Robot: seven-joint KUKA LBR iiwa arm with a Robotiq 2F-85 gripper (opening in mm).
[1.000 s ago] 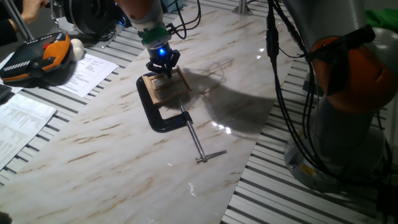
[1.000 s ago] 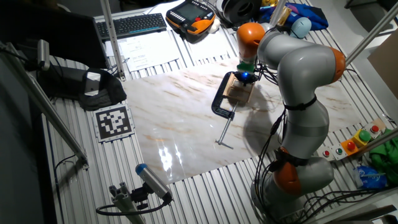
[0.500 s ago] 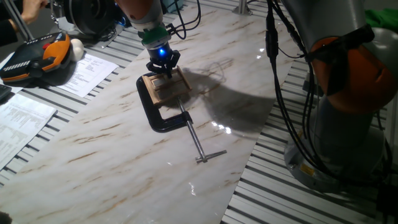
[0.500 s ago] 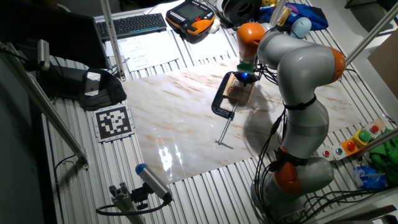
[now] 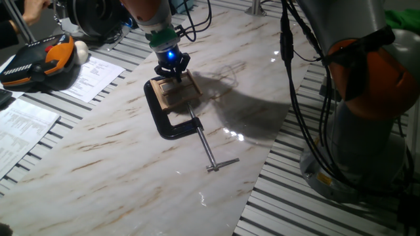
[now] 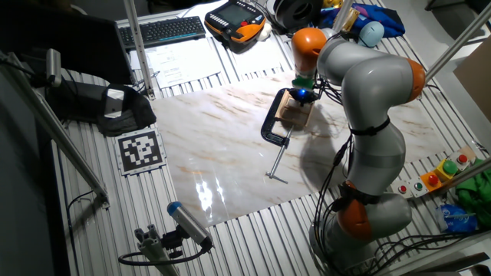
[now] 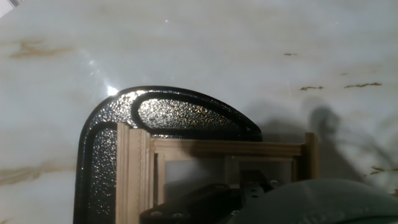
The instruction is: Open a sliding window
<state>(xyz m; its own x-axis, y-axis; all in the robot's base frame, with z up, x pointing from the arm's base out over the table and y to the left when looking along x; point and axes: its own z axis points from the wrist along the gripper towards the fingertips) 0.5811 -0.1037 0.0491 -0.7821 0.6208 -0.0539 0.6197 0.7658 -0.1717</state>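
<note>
The sliding window (image 5: pixel 175 92) is a small tan wooden frame lying flat on the marble table, held in the jaw of a black C-clamp (image 5: pixel 164 118). It also shows in the other fixed view (image 6: pixel 295 113) and in the hand view (image 7: pixel 217 150), where pale panes sit between wooden bars. My gripper (image 5: pixel 172 74) stands straight down on the window's far end, its blue light lit. The fingers look drawn together with the tips at the frame (image 7: pixel 205 202). They hold nothing. The near part of the window is hidden under the hand in the hand view.
The clamp's long steel screw (image 5: pixel 207 149) reaches toward the table's front. An orange and black teach pendant (image 5: pixel 39 60) and papers (image 5: pixel 92 74) lie at the left. A keyboard (image 6: pixel 163 31) and a printed marker tag (image 6: pixel 140 150) sit off the marble. The arm's base (image 6: pixel 368 215) stands at the right.
</note>
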